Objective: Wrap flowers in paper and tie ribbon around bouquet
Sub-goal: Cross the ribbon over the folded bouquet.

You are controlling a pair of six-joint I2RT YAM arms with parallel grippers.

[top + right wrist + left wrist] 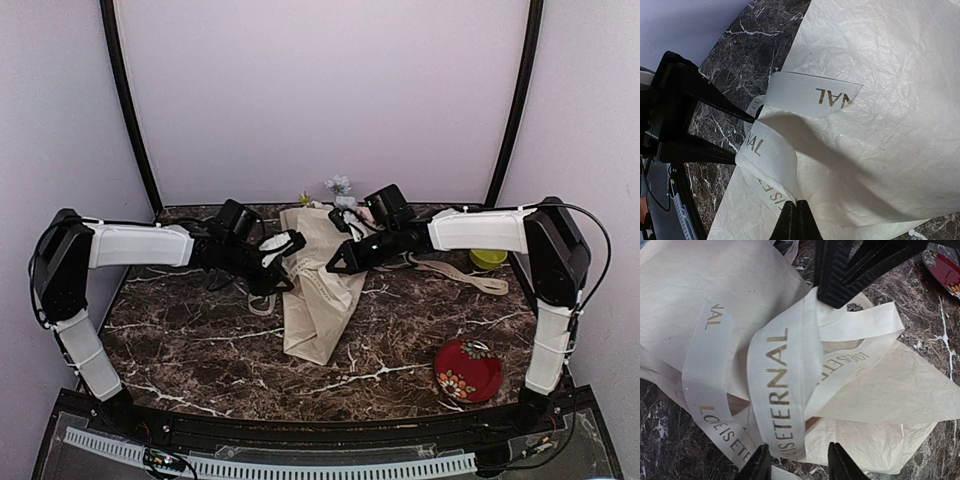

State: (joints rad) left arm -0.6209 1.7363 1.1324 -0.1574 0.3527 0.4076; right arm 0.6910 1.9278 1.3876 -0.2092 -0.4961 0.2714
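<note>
Obs: bouquet (318, 290) lies lengthwise mid-table (200, 330), with the flowers (339, 186) at the far end. The ribbon (777, 390) sits in loose loops over the paper (890, 100).

Claws: right gripper (794, 220) has its fingers together, pinching a ribbon strand at the tips. The left gripper (797, 465) has its fingers apart, with a loop lying between them, unclamped.

Handling, judged: ribbon is light, limp and woven (likely slick, so it slides through a weak pinch). The paper is thin and creases easily. Best hold is flat across the ribbon's width near the crossing, never on the blooms.
</note>
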